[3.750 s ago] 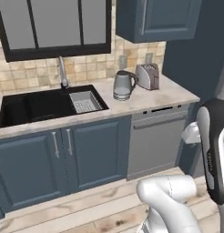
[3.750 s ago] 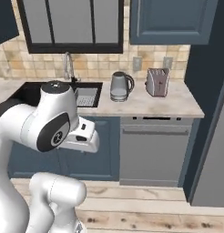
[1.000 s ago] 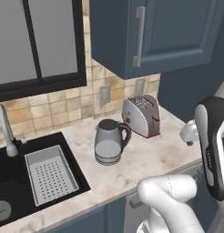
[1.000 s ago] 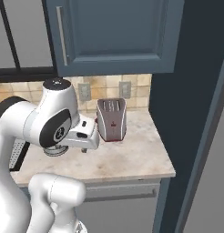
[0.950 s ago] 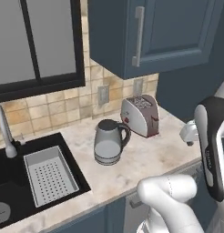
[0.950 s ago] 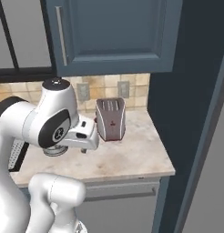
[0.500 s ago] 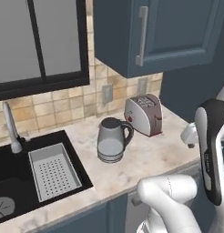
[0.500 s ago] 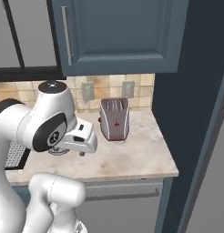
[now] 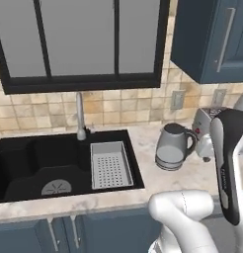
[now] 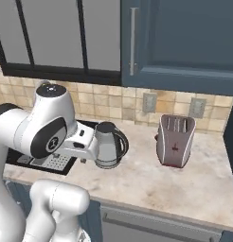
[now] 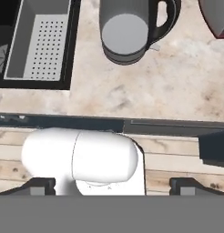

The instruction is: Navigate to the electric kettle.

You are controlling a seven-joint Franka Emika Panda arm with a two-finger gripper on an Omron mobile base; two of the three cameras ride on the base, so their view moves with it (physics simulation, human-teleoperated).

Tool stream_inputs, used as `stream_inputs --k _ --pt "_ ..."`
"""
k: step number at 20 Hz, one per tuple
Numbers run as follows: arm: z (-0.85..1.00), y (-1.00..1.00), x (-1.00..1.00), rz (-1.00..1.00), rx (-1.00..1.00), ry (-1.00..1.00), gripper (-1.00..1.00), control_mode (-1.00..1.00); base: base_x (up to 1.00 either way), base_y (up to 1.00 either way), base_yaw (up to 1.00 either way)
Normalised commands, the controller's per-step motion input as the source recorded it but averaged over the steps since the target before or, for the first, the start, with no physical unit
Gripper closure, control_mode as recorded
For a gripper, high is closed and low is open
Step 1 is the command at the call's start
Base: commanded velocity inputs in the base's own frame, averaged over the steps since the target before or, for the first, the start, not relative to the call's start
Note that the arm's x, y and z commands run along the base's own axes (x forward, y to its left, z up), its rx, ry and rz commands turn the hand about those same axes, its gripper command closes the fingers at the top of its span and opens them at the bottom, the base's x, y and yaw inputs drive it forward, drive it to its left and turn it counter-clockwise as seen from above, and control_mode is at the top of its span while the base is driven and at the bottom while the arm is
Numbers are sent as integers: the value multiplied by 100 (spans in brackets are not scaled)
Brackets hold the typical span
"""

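You saw the electric kettle [image 9: 174, 146] on the marble counter [image 9: 143, 190], sink [image 9: 39, 163] at its nine o'clock, toaster [image 10: 175, 140] at three; gripper [image 11: 111, 185] fingers stood apart.

Electric kettle [image 9: 171, 147]: silver-grey body, dark lid, dark handle, dark base band. Toaster [image 10: 174, 140]: silver-grey shell with a dark reddish-brown front panel and dark slots on top. Tabletop [image 10: 184, 184]: beige marbled stone, mottled with paler and browner patches. Sink [image 9: 39, 163]: matte black basin; the insert tray [image 9: 110, 165] in it is light grey, perforated with fine dots. Faucet [image 9: 80, 117]: brushed silver. Backsplash [image 9: 123, 111]: small square tiles in mixed tan, cream and sandy brown. Upper cabinets [image 10: 184, 38]: dark slate blue with silver bar handles. Window [image 9: 79, 42]: black frame, flat grey panes. Floor [image 11: 186, 161]: pale wood planks with brown grain.
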Motion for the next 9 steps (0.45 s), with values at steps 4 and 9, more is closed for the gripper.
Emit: stream_inputs --k 4,9 --pt "0 0 0 0 0 0 -100 100 100 -71 19" --pt "0 0 0 0 0 0 -100 100 98 -100 8"
